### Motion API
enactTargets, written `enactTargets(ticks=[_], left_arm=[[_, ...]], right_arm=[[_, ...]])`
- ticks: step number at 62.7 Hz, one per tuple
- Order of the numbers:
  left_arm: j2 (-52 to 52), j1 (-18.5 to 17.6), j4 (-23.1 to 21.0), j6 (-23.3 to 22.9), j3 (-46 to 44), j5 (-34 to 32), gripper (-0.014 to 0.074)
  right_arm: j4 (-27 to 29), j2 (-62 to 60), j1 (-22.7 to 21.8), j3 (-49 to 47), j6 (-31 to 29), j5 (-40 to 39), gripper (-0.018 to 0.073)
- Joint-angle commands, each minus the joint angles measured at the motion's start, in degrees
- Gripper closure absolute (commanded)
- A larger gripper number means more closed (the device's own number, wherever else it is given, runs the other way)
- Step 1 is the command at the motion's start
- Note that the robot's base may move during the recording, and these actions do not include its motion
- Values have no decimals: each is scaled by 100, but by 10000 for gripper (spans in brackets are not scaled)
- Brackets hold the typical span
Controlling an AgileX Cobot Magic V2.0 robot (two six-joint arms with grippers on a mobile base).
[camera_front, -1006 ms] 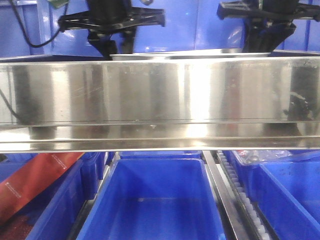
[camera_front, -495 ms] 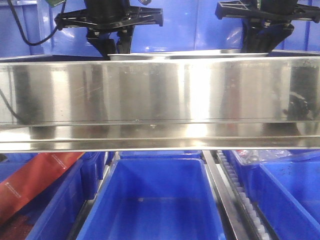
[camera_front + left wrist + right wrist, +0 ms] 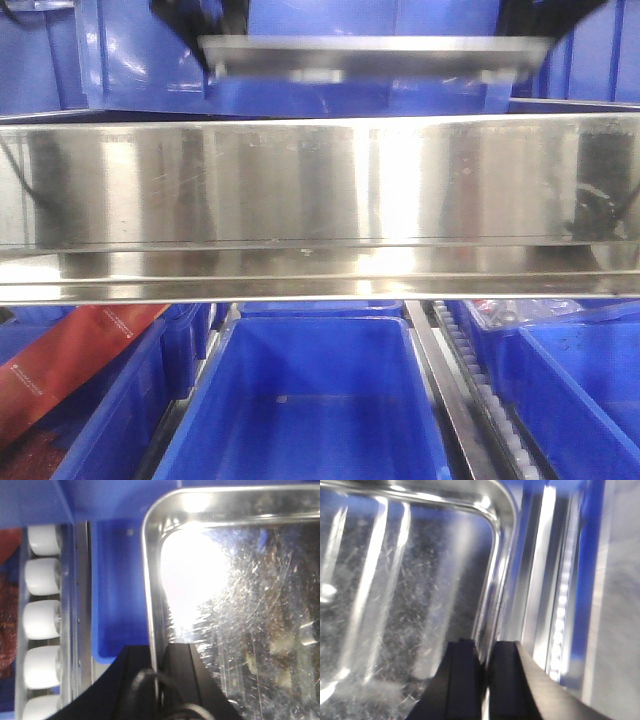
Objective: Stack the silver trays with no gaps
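Observation:
A silver tray (image 3: 370, 58) hangs level and blurred above the shelf beam, in front of the blue back wall. My left gripper (image 3: 203, 45) holds its left end and my right gripper (image 3: 537, 35) its right end; both are mostly cut off at the top edge. In the left wrist view my left gripper (image 3: 159, 662) is shut on the tray's (image 3: 230, 605) left rim, one finger inside and one outside. In the right wrist view my right gripper (image 3: 485, 662) is shut on the tray's (image 3: 410, 590) right rim. No second tray shows.
A long shiny steel shelf beam (image 3: 320, 200) crosses the whole front view and hides what lies behind it. Blue bins (image 3: 320, 400) stand below, with a red packet (image 3: 70, 360) at the left and a roller rail (image 3: 480, 390). White rollers (image 3: 42, 620) run left of the tray.
The tray has risen from just behind the beam's top edge to well above it. Both grippers went up with it and now mostly leave the frame.

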Motion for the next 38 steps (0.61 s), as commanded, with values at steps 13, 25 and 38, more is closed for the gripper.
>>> enactTargets(ticks=[13,25,38], left_arm=[[-653,-6,208,75,-15,-308,615],[-896,-6,327,75,-15,-816,615],[-1016,-6,649,75,-15,-1772,615]], right_arm=[[-124,-703,3,-122,-123,-205,638],[-124,-829,3,-412,-123,-622,638],[-124,-835,3,-716,-123,-1318,638]])
